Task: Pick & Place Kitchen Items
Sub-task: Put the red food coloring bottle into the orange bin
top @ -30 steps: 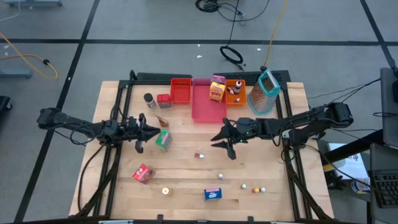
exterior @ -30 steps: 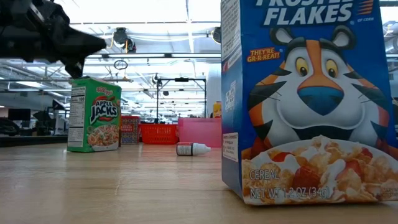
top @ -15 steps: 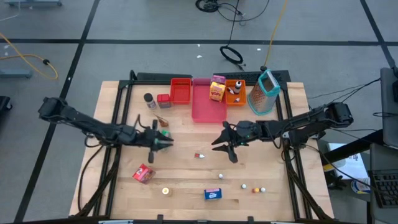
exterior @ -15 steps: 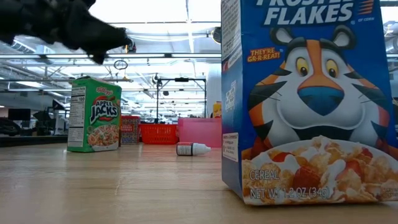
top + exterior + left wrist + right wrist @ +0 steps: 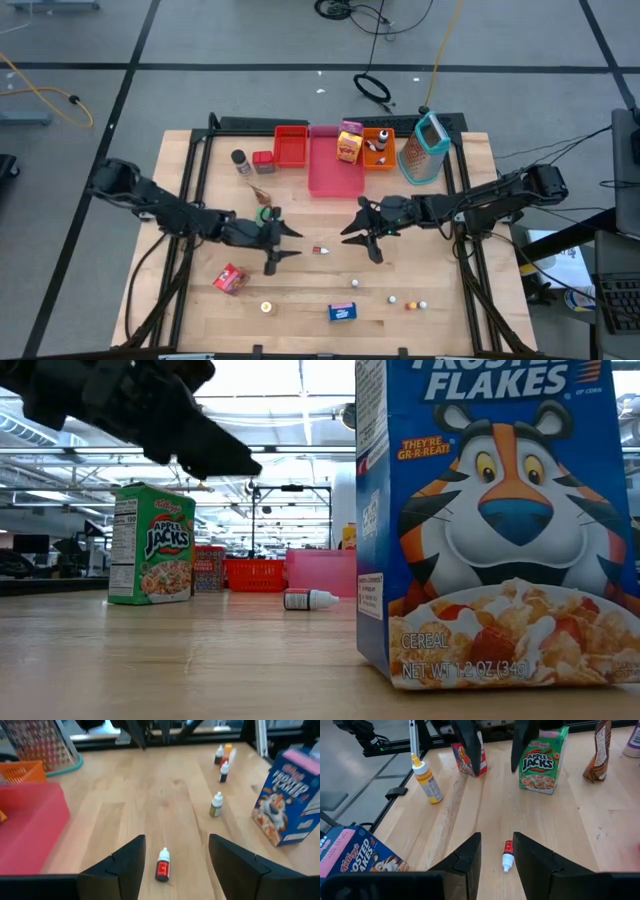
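The left gripper (image 5: 286,243) is hovering over mid-table with its fingers spread, grasping nothing, just beside the small red-labelled dropper bottle (image 5: 320,249), which is lying on its side on the wooden table (image 5: 300,290). The right gripper (image 5: 358,236) is hanging on the bottle's other side, fingers likewise spread and empty. The green Apple Jacks box (image 5: 263,214) is standing behind the left gripper.

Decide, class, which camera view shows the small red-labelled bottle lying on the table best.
The left wrist view: the red-labelled bottle lies close and unblocked between the open left gripper fingers. The right wrist view shows it smaller, the high view as a speck, the low view side-on and distant.
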Controlling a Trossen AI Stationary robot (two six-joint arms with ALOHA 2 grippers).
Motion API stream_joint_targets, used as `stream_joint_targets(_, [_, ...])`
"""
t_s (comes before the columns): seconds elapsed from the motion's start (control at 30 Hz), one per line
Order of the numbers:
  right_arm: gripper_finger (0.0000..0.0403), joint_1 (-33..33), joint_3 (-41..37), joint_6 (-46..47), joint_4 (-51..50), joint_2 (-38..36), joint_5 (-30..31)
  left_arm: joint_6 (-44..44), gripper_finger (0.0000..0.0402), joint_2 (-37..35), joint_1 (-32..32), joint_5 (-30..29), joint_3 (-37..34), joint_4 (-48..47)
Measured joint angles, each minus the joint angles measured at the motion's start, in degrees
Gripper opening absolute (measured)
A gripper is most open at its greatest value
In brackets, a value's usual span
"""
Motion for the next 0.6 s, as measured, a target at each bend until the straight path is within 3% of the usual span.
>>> stream_joint_targets(0.6, [0.0105, 0.02, 0.00, -0.69, -0.01, 0.00, -0.01, -4.54, 0.0223, 16.95, 2.29, 1.36, 6.89, -0.01])
